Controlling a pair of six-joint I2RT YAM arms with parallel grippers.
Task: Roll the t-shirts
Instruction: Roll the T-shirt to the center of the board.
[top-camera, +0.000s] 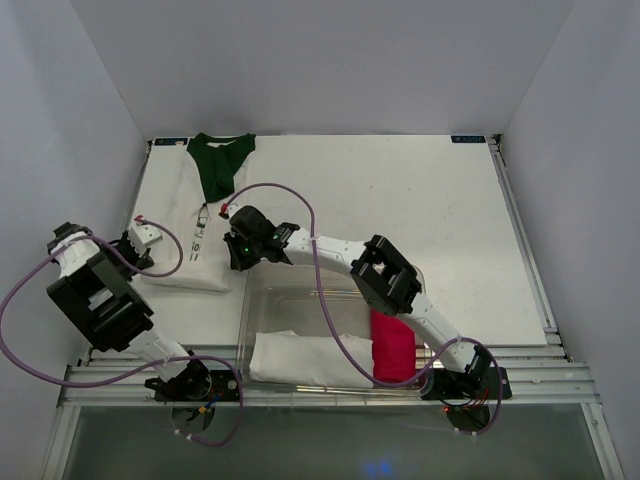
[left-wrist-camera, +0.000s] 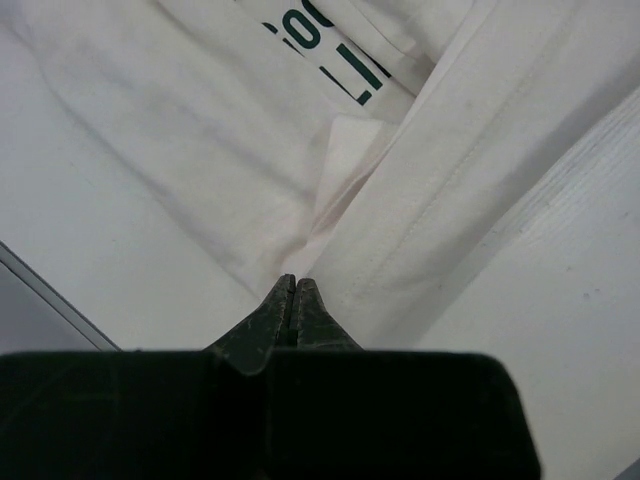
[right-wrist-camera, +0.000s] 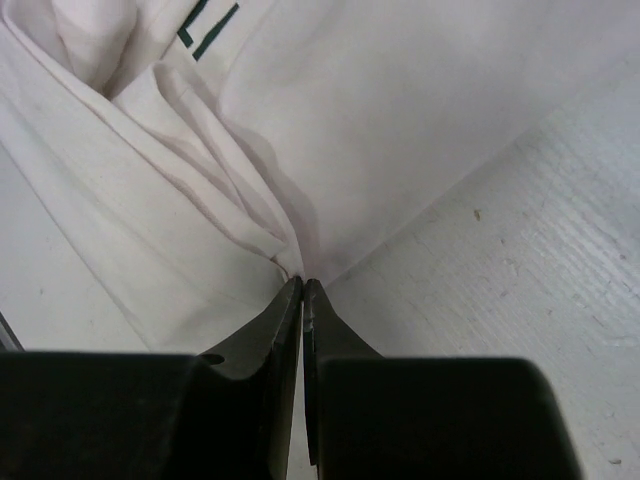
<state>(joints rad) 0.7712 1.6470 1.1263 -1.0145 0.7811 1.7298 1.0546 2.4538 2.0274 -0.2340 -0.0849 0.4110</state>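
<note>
White t-shirt (left-wrist-camera: 200, 130): you can see dark green letters (left-wrist-camera: 352, 72), cut off, so no whole word reads.
Blue stickers (top-camera: 467, 139) on tabletop (top-camera: 400, 200) corners: too small for you to read.

On the white tabletop's (top-camera: 430, 220) left I see the white lettered cloth t-shirt (top-camera: 185, 215), the dark green cloth t-shirt (top-camera: 220, 165) overlapping its far edge. Nearer, rightward, a clear plastic bin (top-camera: 290, 300) holds a white folded cloth (top-camera: 300, 358) left of a red rolled cloth (top-camera: 393, 345).
</note>
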